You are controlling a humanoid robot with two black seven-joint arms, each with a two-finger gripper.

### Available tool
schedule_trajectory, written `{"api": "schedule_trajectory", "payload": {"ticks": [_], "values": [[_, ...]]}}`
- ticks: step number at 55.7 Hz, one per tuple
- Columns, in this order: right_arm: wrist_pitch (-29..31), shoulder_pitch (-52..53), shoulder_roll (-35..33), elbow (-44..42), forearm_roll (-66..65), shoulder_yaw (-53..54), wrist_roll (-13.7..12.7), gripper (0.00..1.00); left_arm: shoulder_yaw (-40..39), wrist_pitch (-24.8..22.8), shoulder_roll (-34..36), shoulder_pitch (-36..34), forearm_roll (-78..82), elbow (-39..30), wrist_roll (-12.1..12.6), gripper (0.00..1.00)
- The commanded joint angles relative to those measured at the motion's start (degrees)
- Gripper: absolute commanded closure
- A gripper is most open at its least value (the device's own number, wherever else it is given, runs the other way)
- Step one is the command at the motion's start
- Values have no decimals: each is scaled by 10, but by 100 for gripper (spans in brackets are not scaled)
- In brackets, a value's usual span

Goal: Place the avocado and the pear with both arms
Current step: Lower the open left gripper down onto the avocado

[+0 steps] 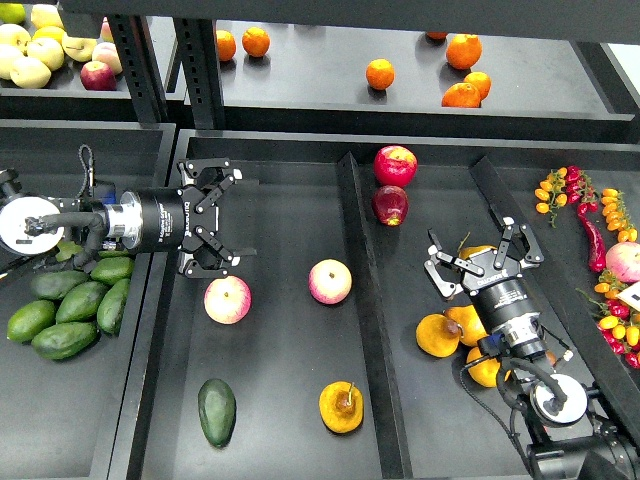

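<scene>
The dark green avocado (216, 411) lies at the front left of the middle tray (280, 200). The yellow-orange pear (341, 406), with a brown stem and blotch, lies to its right. My left gripper (222, 220) points right over the tray's left part, fingers spread and empty, just above a pink-and-yellow apple (228, 299). My right gripper (484, 255) is open and empty in the right tray, above a heap of yellow-orange pears (440, 335).
A second apple (330, 281) lies mid-tray. Two red apples (395, 166) sit beyond the divider. Several lighter green avocados (65, 318) fill the left tray. Oranges (380, 73) and pale apples (30, 50) lie on the back shelf. Peppers and small tomatoes (600, 220) are at right.
</scene>
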Motion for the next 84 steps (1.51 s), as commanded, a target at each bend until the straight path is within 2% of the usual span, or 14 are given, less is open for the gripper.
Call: {"api": "schedule_trajectory", "payload": {"ticks": [1,8,14,37,65,84], "values": [[0,1,0,-1,0,4,0,0,84,-54,-11,-22,24,11,0,0],[0,0,0,-2,0,9,0,0,124,-105,-16,-22,84,11,0,1],[0,1,0,-6,0,9,0,0,177,-130,-22,-25,121,11,0,3],[0,0,0,-18,0,11,0,0,254,-134,-49,-32,184,37,0,4],[0,1,0,-17,0,21,0,0,271,-136,-111,-30,214,135,0,5],[0,-4,0,-17,0,30,0,0,288,-136,-111,-27,220,135,0,5]]}}
